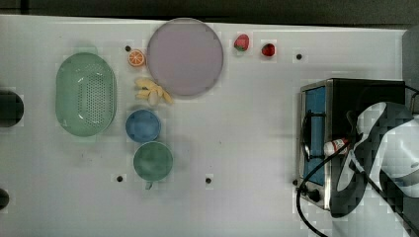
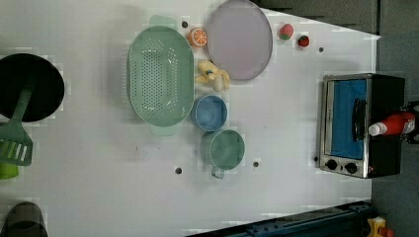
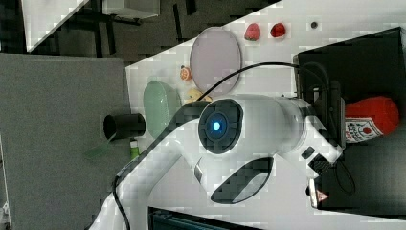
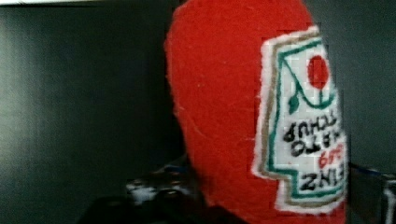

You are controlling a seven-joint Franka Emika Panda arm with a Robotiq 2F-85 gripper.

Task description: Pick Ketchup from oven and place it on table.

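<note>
Top view: the ketchup (image 1: 337, 145) lies on its side on the roof of the toaster oven (image 1: 341, 94), white cap toward the oven's glass door, right where the white arm (image 1: 390, 148) comes down over the oven's back half. The arm covers the fingers here, so I cannot tell how wide they stand. The oven sits near the white surface's (image 1: 237, 128) edge at the top view's right; between the oven and the green cup (image 1: 153, 160) the surface is open.

Left view: the ketchup (image 2: 393, 124) rests on the oven (image 2: 346, 123) roof, cap just past the door handle, its base meeting a dark piece at the frame's edge that may be the fingers; their spread cannot be read. Open surface lies between the oven and the blue bowl (image 2: 209, 112).

Right view: the arm's wrist reaches over the oven (image 3: 368, 57) top, and the ketchup's (image 3: 371, 120) label end sits against the dark gripper (image 3: 335, 120) body. Whether the fingers pinch it is hidden.

Wrist view: the ketchup (image 4: 243, 107) fills the near field against the dark oven top; a dark finger part shows beside its lower end, contact unclear.
</note>
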